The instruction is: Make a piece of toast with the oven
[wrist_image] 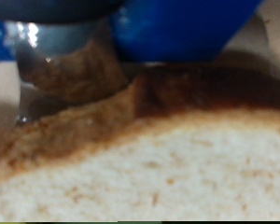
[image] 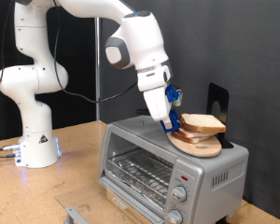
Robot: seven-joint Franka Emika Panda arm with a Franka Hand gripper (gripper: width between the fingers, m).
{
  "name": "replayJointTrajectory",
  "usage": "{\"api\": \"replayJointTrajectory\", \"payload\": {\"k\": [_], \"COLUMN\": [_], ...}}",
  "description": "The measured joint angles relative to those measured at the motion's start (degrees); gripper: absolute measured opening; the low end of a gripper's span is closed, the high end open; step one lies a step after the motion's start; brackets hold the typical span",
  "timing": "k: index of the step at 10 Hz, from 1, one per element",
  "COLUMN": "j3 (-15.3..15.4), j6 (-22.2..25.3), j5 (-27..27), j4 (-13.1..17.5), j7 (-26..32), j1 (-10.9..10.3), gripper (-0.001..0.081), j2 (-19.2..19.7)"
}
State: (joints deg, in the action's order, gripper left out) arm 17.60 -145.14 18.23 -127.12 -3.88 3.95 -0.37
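Note:
The silver-grey oven (image: 168, 166) stands at the exterior view's lower right with its glass door open and the wire rack showing inside. On its roof a round wooden plate (image: 200, 147) carries stacked bread slices. The top one, the piece of toast (image: 204, 122), is pale with a tan crust. My gripper (image: 170, 120) reaches down to that slice's edge on the exterior view's left. In the wrist view the piece of toast (wrist_image: 149, 159) fills the picture, and one of the fingers (wrist_image: 75, 67) lies against its brown crust. The other finger is hidden.
Two round knobs (image: 179, 195) sit on the oven's front panel. A black stand (image: 217, 101) rises behind the plate. The robot base (image: 33, 140) is at the exterior view's left on the wooden table (image: 65, 182), and the oven door's grey handle is near the front edge.

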Motion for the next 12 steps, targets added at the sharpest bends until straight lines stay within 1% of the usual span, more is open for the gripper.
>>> {"api": "replayJointTrajectory", "payload": {"k": [2, 4, 5, 7, 8, 9, 11, 12], "j3": [0.0, -0.4, -0.7, -1.4, -1.9, -2.6, -4.5, -4.4], "j6": [-1.2, -1.2, -1.1, -0.3, 0.8, 2.4, 8.2, 7.4], "j5": [5.7, 11.3, 13.1, 15.2, 16.0, 16.6, 17.6, 17.6], "j4": [-2.7, -5.4, -6.7, -8.9, -9.8, -10.6, -11.7, -11.8], "j7": [5.5, 10.9, 12.8, 14.6, 15.4, 16.3, 18.5, 18.5], "j1": [0.0, 0.0, 0.1, 0.1, 0.1, 0.1, 0.1, 0.1], "gripper": [0.0391, 0.0391, 0.0391, 0.0391, 0.0391, 0.0391, 0.0391, 0.0391], "j2": [-2.0, -4.8, -6.4, -9.2, -10.5, -11.9, -14.8, -14.5]}}
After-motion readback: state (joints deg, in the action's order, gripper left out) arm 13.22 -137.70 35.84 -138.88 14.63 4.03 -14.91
